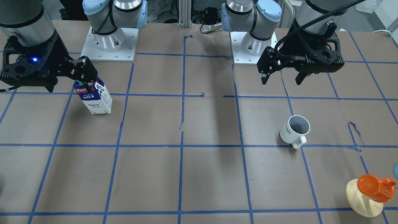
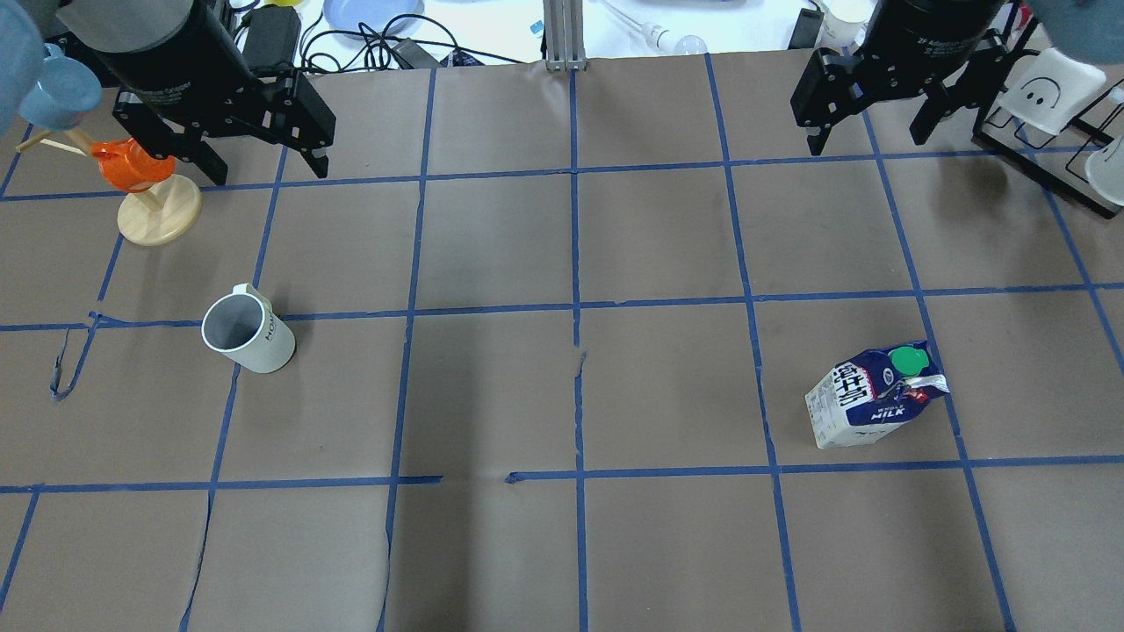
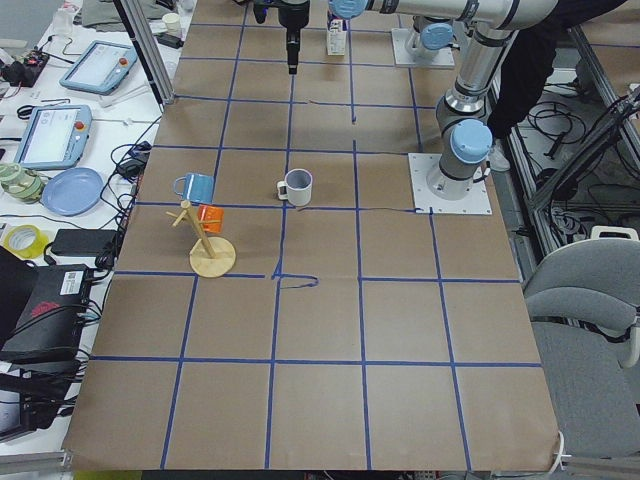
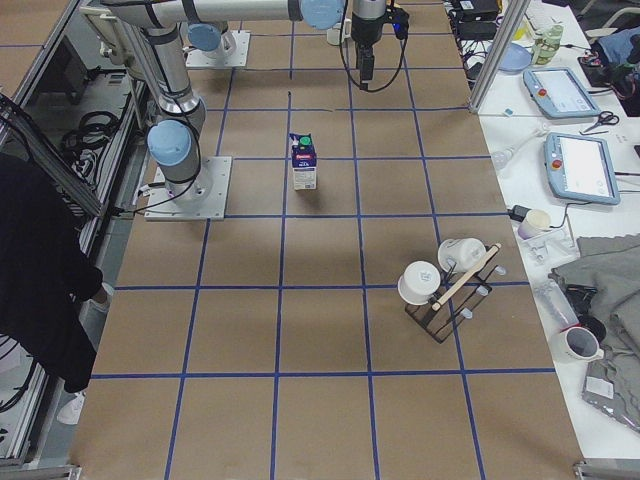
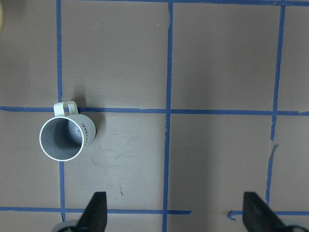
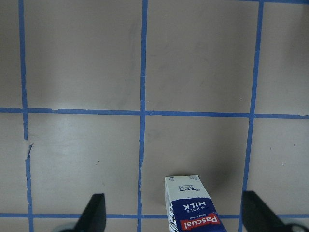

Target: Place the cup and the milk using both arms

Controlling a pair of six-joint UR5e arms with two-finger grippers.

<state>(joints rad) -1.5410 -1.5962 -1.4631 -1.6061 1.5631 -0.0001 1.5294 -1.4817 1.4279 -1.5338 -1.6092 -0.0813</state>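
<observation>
Overhead exterior view: nothing picked up yet, so I read this as the approach to grasp. At upper left the left end effector (image 2: pixel 261 162) is spread wide and empty. At upper right the right end effector (image 2: pixel 869 136) is also spread and empty. On the desk (image 2: pixel 492 263), the cup (image 2: pixel 246 332) stands upright left of centre, mouth up, handle (image 2: pixel 243 288) toward the top of the frame. At lower right the milk (image 2: pixel 874 399) stands upright, green cap (image 2: pixel 904 360) on top, roughly square to the blue tape grid (image 2: pixel 575 307). Left wrist view puts the cup at middle left, outside the span of the fingers (image 5: pixel 96 212), so shift sideways to centre it before descending. Suggest pinching one wall at the rim away from the handle, or spanning the body with the handle left outside the jaws. Right wrist view has the milk at the bottom edge, between that side's fingers (image 6: pixel 94 212), slightly right of centre. Make a small correction, then keep the wrist's yaw so the pads meet two flat faces, not corners. Grip below the gable and squeeze lightly, since the carton probably dents. Watch the orange cup-like thing (image 2: pixel 132 167) on the wooden stand (image 2: pixel 158 219), just beside the left end effector in frame. Come straight down, close only once centred.
</observation>
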